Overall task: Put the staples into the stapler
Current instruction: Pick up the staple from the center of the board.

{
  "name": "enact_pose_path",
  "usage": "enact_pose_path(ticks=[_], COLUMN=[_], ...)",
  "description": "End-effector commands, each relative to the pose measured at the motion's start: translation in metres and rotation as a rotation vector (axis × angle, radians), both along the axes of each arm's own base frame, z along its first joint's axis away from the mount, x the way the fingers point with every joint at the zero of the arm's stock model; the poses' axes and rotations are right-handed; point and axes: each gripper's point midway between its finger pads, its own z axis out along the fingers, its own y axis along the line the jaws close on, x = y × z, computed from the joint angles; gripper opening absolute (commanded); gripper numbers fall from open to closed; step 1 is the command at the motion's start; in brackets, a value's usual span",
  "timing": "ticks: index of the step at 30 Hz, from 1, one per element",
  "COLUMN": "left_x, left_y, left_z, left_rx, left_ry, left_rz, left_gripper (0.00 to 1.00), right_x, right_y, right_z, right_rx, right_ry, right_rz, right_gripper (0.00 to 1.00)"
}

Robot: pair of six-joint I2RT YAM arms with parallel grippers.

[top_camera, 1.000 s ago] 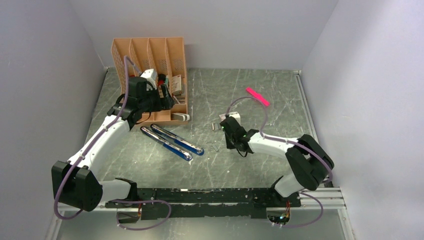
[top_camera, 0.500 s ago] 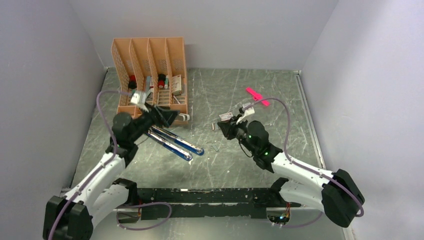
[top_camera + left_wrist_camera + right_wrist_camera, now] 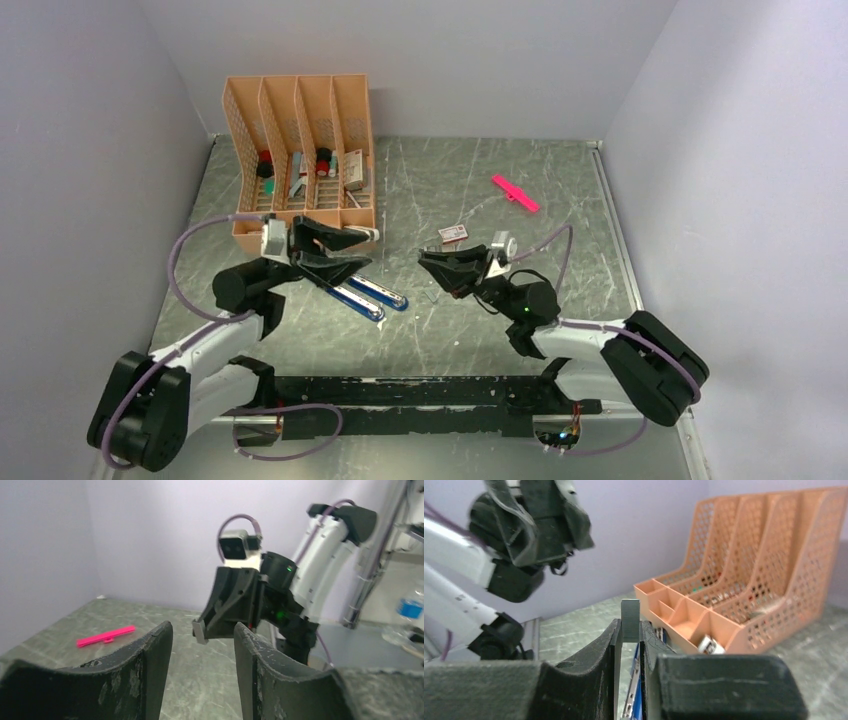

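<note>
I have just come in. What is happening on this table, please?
The right gripper is pinching a short grey strip of staples, raised above the table. The left gripper is open and empty, close to the blue stapler, which lies opened out on the table. The staples are not yet in the stapler.

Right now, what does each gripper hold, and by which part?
The right gripper pinches the staples by one end; the left gripper holds nothing.
</note>
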Motion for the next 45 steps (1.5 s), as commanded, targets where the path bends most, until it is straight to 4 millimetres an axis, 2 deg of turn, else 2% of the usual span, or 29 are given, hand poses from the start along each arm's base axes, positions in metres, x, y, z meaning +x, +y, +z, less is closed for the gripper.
enact_pose_path(ticks=[1, 6, 17, 29, 40, 45], left_x=[-0.040, -0.042, -0.056, -0.060, -0.071, -0.073], left_y=[-0.019, -0.050, -0.065, -0.080, -0.082, -0.082], left_z=[0.019, 0.014, 0.016, 0.005, 0.000, -0.002], left_rx=[0.023, 0.096, 0.053, 0.104, 0.114, 0.123], left_ry=[-0.300, -0.357, -0.347, -0.328, -0.321, -0.321], left_rz=[-0.120, -0.131, -0.233, -0.275, -0.353, -0.368], left_gripper=[0.55, 0.60, 0.64, 0.58, 0.38, 0.37], right_x=[-0.034, -0.044, -0.071, -0.073, -0.075, -0.076], right_y=[-0.001, 0.004, 0.014, 0.019, 0.018, 0.018], right_z=[0.050, 0.052, 0.055, 0.054, 0.058, 0.060], right_rx=[0.116, 0.073, 0.028, 0.001, 0.015, 0.024], right_ry=[-0.221, -0.266, -0.355, -0.392, -0.394, -0.397], right_rz=[0.120, 0.163, 0.253, 0.228, 0.229, 0.228], right_gripper=[0.00, 0.00, 0.00, 0.00, 0.00, 0.00])
